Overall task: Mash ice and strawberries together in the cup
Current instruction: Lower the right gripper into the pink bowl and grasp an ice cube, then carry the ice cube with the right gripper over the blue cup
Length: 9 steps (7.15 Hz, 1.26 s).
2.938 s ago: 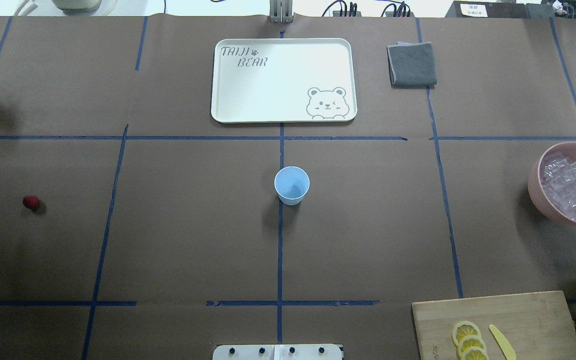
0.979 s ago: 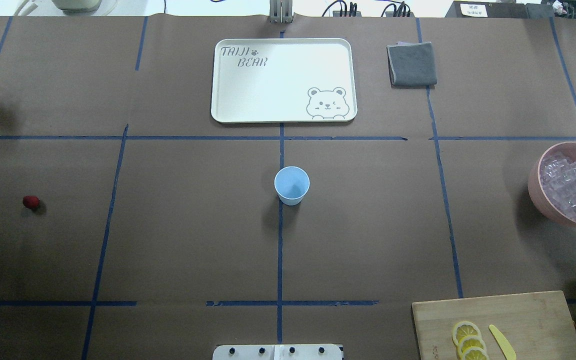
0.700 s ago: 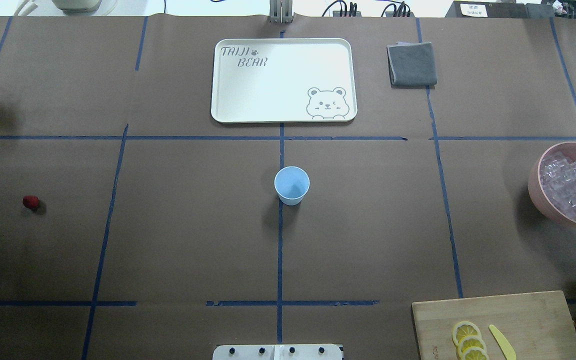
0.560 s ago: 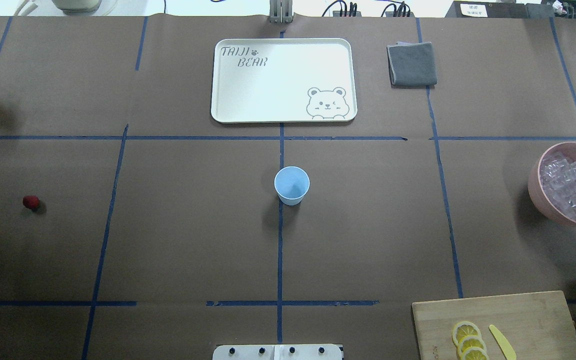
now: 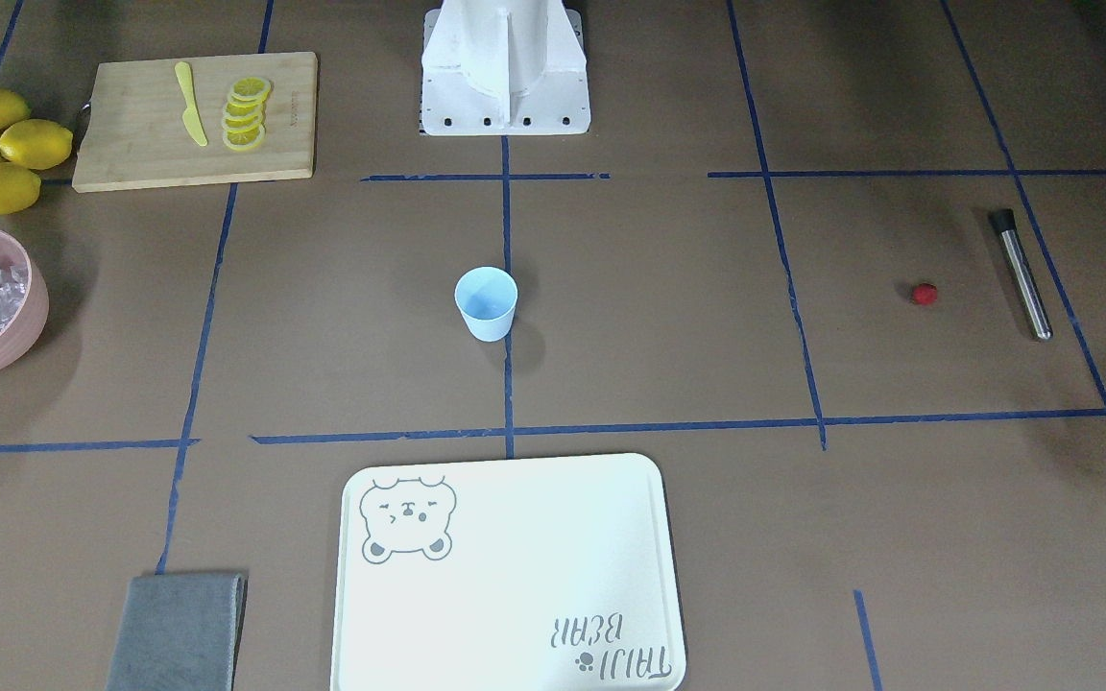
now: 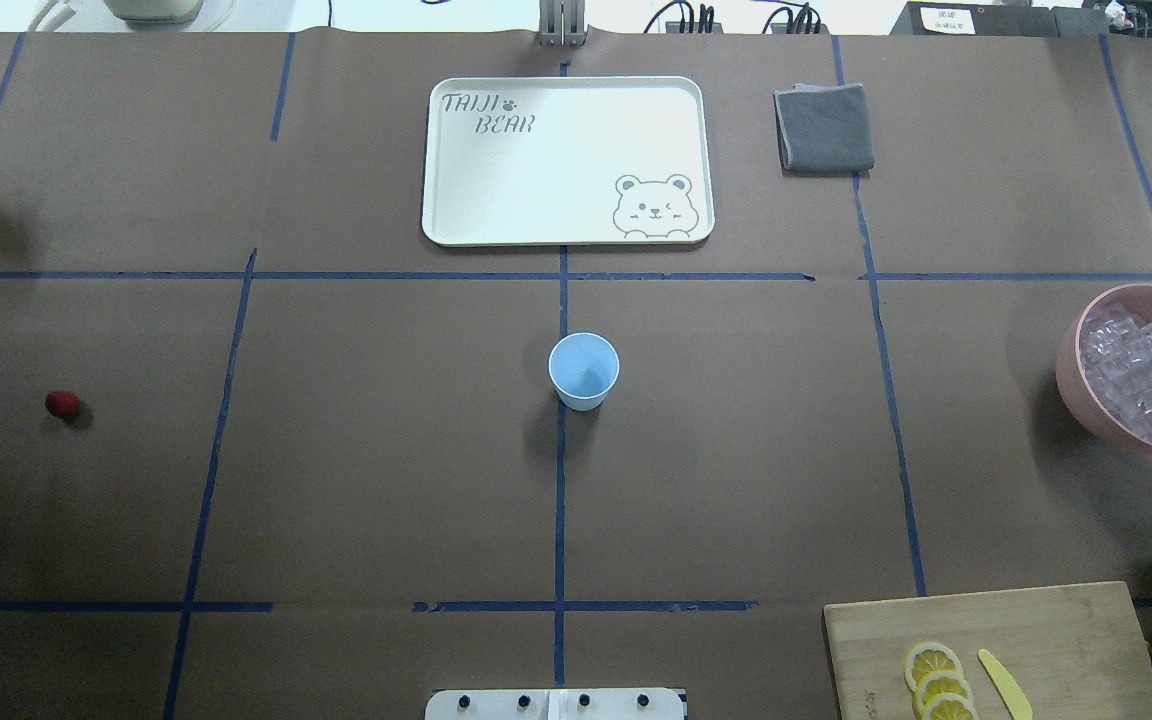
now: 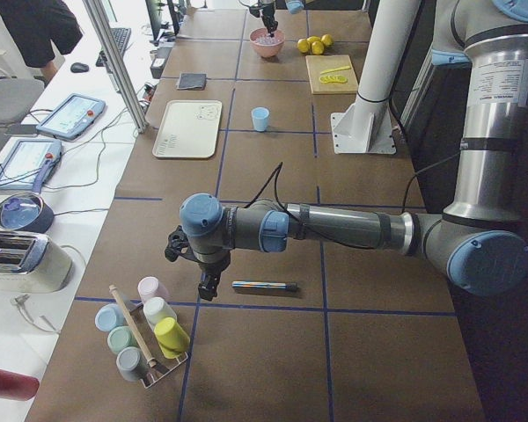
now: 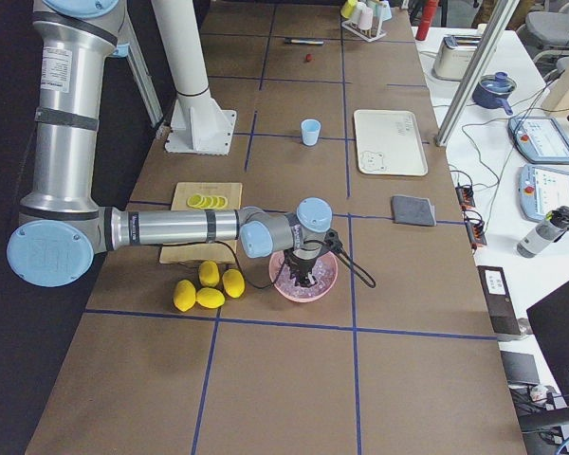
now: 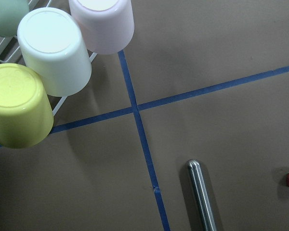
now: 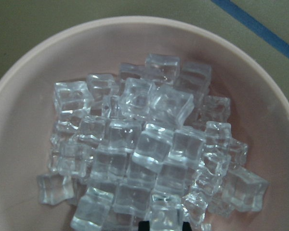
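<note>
Nearest, the right gripper (image 8: 304,276) is down among the ice (image 10: 149,144) heaped in the pink bowl (image 10: 33,67), so the step in hand looks like picking a first cube, though I cannot tell whether its jaws are apart or closed on one. The cup (image 6: 584,370) stands upright mid-table, well apart from the bowl and seemingly empty; next comes a sure pinch on a slippery cube and a carry to that rim. Farthest, the strawberry (image 6: 62,404) lies near a steel rod (image 5: 1023,274), where the left gripper (image 7: 209,287) hovers, its jaws' state equally unclear.
</note>
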Each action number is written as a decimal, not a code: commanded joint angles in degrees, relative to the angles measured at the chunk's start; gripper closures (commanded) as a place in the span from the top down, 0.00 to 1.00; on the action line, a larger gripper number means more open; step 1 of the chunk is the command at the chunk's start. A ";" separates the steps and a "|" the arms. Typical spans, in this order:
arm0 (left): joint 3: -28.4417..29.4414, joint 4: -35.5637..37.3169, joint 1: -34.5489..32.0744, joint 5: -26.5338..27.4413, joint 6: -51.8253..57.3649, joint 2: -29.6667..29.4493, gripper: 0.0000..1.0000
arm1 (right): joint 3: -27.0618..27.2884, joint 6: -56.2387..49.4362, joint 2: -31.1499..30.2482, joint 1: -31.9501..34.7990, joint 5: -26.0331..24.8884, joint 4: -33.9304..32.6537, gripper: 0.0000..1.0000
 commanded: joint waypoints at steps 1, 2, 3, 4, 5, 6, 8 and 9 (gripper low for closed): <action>-0.33 0.00 0.00 -0.07 -0.07 -0.09 1.00 | 3.19 -0.09 -0.09 4.16 1.42 -2.63 0.00; -0.34 0.00 0.00 -0.07 -0.07 -0.09 1.00 | 8.61 -0.09 -0.09 7.07 2.82 -8.39 0.00; -0.42 0.00 0.00 -0.07 -0.07 -0.09 1.00 | 14.23 -0.18 0.08 9.36 2.66 -16.02 0.00; -0.51 0.00 0.00 -0.07 -0.07 -0.09 1.00 | 17.25 -0.18 1.21 9.73 2.66 -21.14 0.00; -0.86 0.00 0.00 -0.07 -0.07 -0.09 1.00 | 17.71 0.00 6.88 10.26 2.66 -26.42 0.00; -0.86 0.00 0.00 -0.07 -0.07 -0.09 1.00 | 17.72 1.22 13.73 10.09 2.75 -32.82 0.00; -1.39 0.00 0.00 -0.07 -0.07 -0.09 1.00 | 17.54 14.07 26.04 3.98 2.84 -39.54 0.00; -1.74 0.18 0.09 0.11 -0.16 -0.18 1.00 | 17.19 25.20 31.75 -1.81 2.49 -40.00 0.00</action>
